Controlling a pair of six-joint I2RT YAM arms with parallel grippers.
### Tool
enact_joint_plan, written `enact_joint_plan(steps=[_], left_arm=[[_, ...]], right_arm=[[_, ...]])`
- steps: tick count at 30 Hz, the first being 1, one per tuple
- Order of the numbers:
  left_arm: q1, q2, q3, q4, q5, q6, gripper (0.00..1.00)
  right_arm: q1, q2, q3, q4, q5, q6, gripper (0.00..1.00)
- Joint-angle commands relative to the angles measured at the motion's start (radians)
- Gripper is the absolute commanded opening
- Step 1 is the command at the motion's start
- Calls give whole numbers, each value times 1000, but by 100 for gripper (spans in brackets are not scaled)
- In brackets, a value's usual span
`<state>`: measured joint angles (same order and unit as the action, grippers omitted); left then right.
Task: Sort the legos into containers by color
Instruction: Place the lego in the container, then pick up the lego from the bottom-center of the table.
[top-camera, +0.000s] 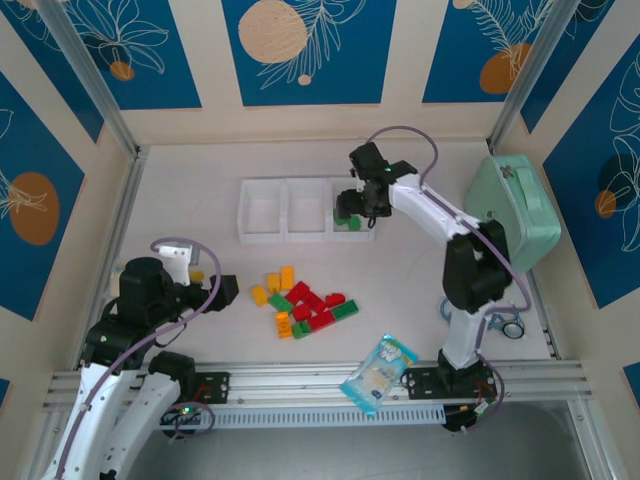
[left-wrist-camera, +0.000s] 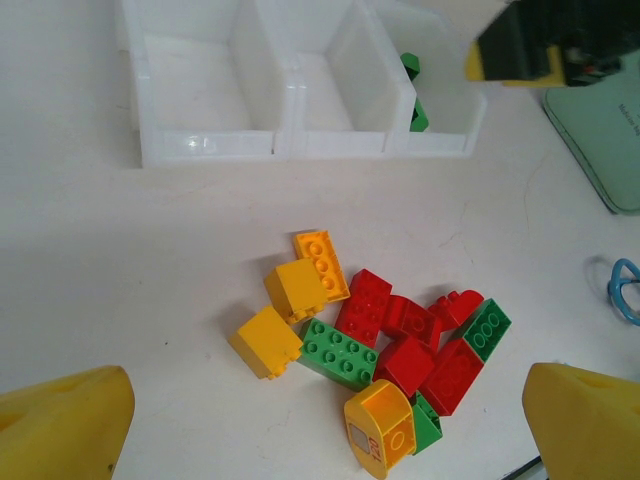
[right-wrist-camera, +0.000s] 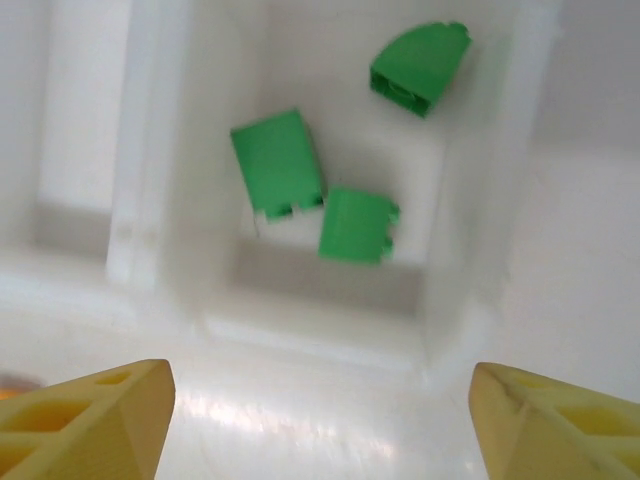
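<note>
Open table between containers and legos, legos tight (1 pile)

Overhead plus wrist close-ups; shared containers

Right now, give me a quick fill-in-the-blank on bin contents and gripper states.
1. The right gripper hangs open above a bin holding ___ green bricks.
2. In the top view, that bin is the ___ of the three containers.
3. The other two containers are ___.
4. The left gripper, near the mixed pile, is ___ and holds nothing.

Missing words: three; rightmost; empty; open.
</note>
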<state>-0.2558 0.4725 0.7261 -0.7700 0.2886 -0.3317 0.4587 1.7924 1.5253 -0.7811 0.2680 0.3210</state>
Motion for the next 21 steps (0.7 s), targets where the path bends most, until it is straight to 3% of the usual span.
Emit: enact_joint_plan(steps=[1, 4, 6, 7, 9, 15, 21], left_arm=[[-10, -6, -10, 12, 17, 11, 99], [-9, -12, -9, 11, 9, 10, 99], [-8, -19, -9, 11, 7, 10, 99], [-8, -22, -10, 13, 6, 10, 99], [-9, -32, -11, 13, 7, 10, 99], [-8, -61, -14, 17, -10, 10, 99], [-8, -75, -12, 12, -44, 7, 99]], right_arm=[[8, -211, -120, 42, -1, -158, 78], [37, -420, -308, 176, 14, -375, 77], [90, -593, -505, 345, -1, -612, 79], [114, -660, -591, 397, -31, -723, 82], [140, -778, -715, 384, -95, -910, 100], [181, -874, -833, 175, -110, -1074, 99], [251, -792, -878, 157, -139, -1109, 95]])
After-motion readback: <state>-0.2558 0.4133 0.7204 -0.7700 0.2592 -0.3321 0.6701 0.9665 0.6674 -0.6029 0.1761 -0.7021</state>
